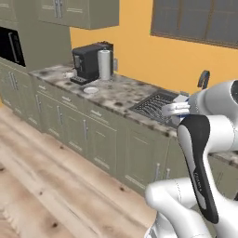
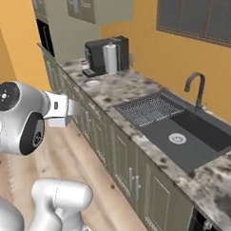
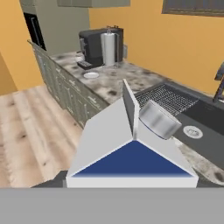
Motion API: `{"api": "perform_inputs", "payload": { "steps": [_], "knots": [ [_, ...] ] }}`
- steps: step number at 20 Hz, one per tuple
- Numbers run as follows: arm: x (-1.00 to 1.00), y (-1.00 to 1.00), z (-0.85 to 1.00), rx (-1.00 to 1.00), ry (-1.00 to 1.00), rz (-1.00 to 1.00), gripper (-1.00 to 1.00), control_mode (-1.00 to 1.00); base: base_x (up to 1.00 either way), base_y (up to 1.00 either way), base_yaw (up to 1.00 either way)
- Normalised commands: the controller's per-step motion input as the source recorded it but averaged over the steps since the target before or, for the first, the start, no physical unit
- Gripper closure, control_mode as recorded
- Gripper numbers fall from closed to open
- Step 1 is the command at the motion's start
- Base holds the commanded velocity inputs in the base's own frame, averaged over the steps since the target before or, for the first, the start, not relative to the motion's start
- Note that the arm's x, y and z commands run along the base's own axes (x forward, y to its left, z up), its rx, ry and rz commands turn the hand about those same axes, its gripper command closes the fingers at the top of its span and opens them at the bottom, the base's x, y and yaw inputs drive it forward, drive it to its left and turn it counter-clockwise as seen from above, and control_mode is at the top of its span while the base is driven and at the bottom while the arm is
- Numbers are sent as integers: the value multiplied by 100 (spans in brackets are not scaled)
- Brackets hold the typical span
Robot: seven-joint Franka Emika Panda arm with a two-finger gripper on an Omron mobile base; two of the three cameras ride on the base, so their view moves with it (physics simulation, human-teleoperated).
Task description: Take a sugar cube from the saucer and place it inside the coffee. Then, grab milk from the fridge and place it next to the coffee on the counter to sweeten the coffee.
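We count one milk (image 3: 131,153) carton, one saucer (image 2: 92,82), one coffee machine (image 2: 99,56) and one paper towel roll (image 2: 110,59); saucer, machine and roll sit on the counter (image 2: 130,90) well beyond the one sink (image 2: 185,133). At the sink we count one faucet (image 2: 194,88) and one drain (image 2: 177,139)
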Motion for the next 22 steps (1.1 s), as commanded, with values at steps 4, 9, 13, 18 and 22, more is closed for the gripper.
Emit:
{"api": "perform_inputs", "payload": {
  "steps": [4,9,13,18,22],
  "knots": [
    [0,0,0,0,0,0,100,100,100,100,-23],
    [0,0,0,0,0,0,100,100,100,100,-25],
    [0,0,0,0,0,0,100,100,100,100,-24],
    [0,0,0,0,0,0,100,100,100,100,-22],
    [0,0,0,0,0,0,100,100,100,100,-21]
  ]
}}
